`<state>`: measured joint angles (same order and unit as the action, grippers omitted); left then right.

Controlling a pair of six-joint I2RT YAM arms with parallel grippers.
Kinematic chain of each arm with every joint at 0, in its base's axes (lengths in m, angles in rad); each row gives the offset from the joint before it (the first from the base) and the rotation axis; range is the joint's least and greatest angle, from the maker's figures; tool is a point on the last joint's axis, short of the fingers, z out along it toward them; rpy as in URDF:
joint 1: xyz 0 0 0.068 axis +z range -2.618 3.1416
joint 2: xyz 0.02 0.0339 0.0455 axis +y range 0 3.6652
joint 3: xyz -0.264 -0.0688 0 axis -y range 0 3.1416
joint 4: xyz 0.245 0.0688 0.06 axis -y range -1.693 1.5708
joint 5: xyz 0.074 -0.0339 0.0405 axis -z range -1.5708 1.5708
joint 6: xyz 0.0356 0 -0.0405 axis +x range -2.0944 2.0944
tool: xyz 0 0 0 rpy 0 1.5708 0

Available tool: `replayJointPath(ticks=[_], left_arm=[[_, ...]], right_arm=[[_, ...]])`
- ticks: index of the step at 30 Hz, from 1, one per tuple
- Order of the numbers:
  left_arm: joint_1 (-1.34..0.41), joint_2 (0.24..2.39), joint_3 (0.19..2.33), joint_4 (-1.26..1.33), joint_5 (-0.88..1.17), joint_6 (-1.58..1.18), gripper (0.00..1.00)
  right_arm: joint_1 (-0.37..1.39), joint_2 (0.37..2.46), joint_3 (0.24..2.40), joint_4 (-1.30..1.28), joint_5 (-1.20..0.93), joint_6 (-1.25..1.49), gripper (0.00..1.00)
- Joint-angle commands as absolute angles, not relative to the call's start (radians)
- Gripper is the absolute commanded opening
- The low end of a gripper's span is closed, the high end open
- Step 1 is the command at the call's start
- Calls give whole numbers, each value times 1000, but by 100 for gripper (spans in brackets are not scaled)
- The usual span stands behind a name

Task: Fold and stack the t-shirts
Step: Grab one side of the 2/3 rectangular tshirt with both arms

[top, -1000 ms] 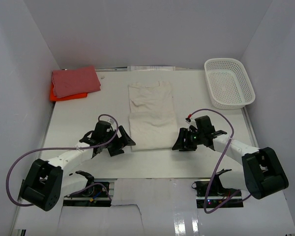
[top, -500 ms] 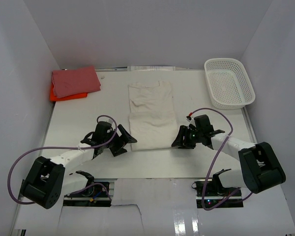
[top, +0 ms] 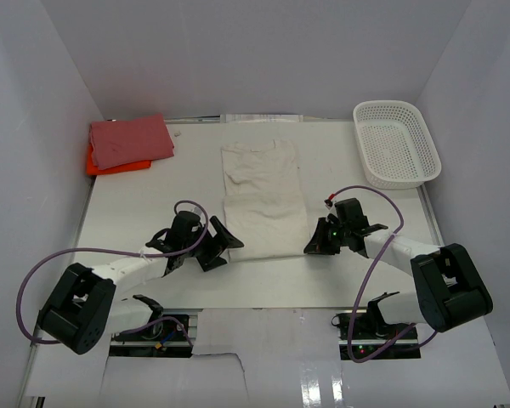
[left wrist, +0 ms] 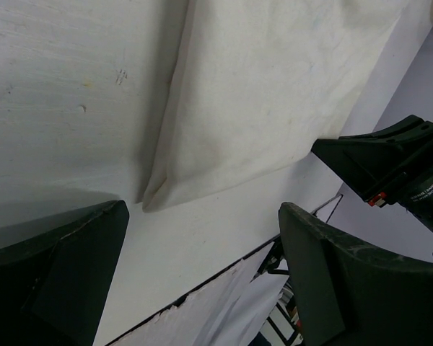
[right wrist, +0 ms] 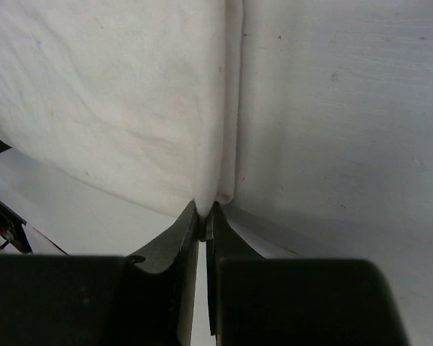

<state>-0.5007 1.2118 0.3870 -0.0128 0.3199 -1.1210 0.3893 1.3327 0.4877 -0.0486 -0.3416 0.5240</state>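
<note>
At the near hem of the soft cream t-shirt (top: 262, 200), right claw (right wrist: 205, 213) pinches a corner; left claw (left wrist: 202, 210) gapes.

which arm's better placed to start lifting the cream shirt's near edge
Right. The right gripper is shut on a near corner of the cream shirt; the left gripper is open, holding nothing.

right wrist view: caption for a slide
Right hand pinched shut on the corner of the cream cloth t-shirt lying on the white table.

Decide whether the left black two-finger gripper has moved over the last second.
Yes. The left gripper has slid rightward, toward the cream cloth t-shirt's near-left corner.
</note>
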Motion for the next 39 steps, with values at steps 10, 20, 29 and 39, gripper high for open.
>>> replayJointPath(ticks=[10,20,29,39], left_arm=[[-609,1262,315,-72,219,-1212,94],[-637,1298,278,-57,186,-1259,90],[-635,1229,268,-202,78,-1321,88],[-632,1319,347,-278,24,-1312,78]], right_arm=[[391,1330,532,-37,-370,538,8],[390,1330,574,-54,-391,546,8],[382,1308,569,-72,-377,543,8],[377,1301,555,-68,-380,537,8]])
